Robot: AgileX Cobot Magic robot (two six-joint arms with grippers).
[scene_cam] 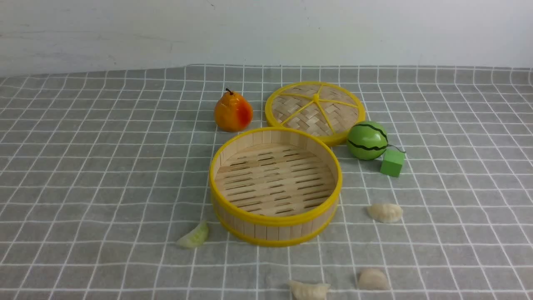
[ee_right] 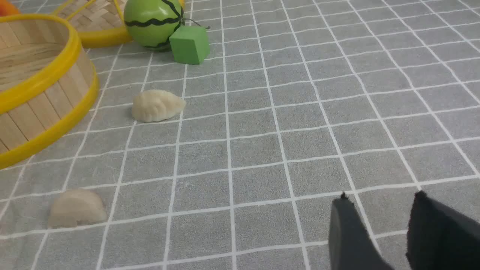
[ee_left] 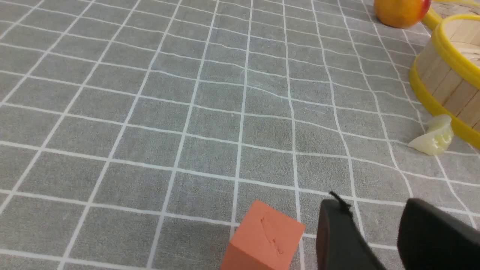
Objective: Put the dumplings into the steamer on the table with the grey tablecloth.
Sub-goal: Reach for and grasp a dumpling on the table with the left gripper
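Observation:
The bamboo steamer with yellow rims stands empty mid-table on the grey grid tablecloth. Four dumplings lie on the cloth around it: a pale green one at its front left, a cream one to its right, and two cream ones near the front edge. Neither gripper shows in the front view. My left gripper is open and empty, with the green dumpling ahead beside the steamer. My right gripper is open and empty, with two cream dumplings ahead.
The flat woven lid lies behind the steamer. A pear stands to the lid's left. A toy watermelon and a green cube sit to the steamer's right. An orange cube lies next to my left gripper.

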